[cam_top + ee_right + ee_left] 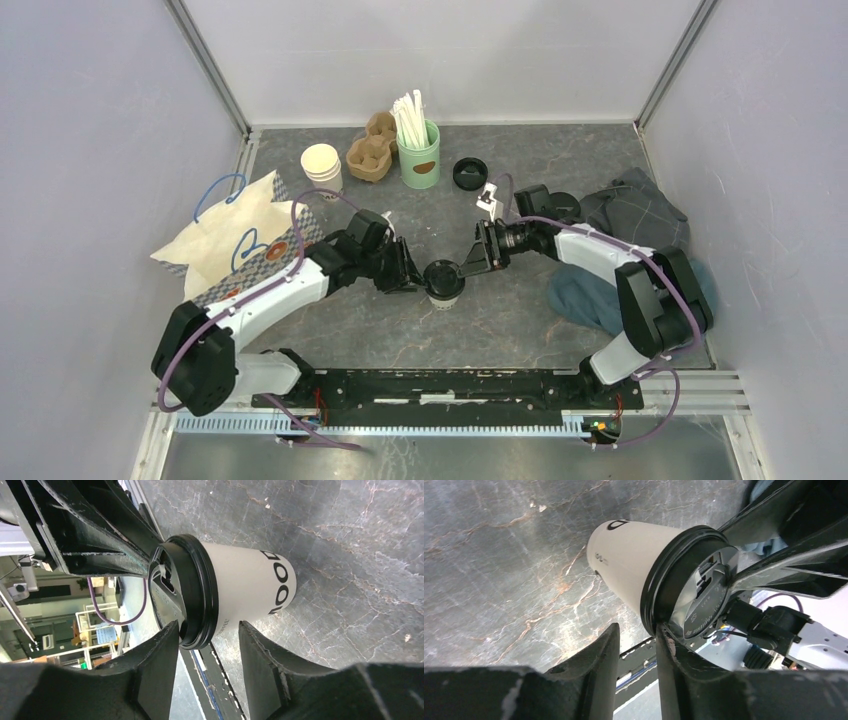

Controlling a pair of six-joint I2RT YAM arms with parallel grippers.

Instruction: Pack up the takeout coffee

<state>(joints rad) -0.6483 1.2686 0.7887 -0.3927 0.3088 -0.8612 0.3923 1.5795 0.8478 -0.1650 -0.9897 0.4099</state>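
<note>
Step looks like grasping: takeout coffee (pixel 443 281) stands at desk (pixel 520 325) centre, left tool (pixel 638 629) at its 9 o'clock, right tool (pixel 209 625) at 3, both spread at its lid (pixel 190 595); next needs a square pinch, upright lift.

I saw the takeout coffee (pixel 443 281) standing on the bench (pixel 520 335), left claw (pixel 408 275) just left of it, right claw (pixel 470 262) just right, bag (pixel 235 235) farther left.
</note>
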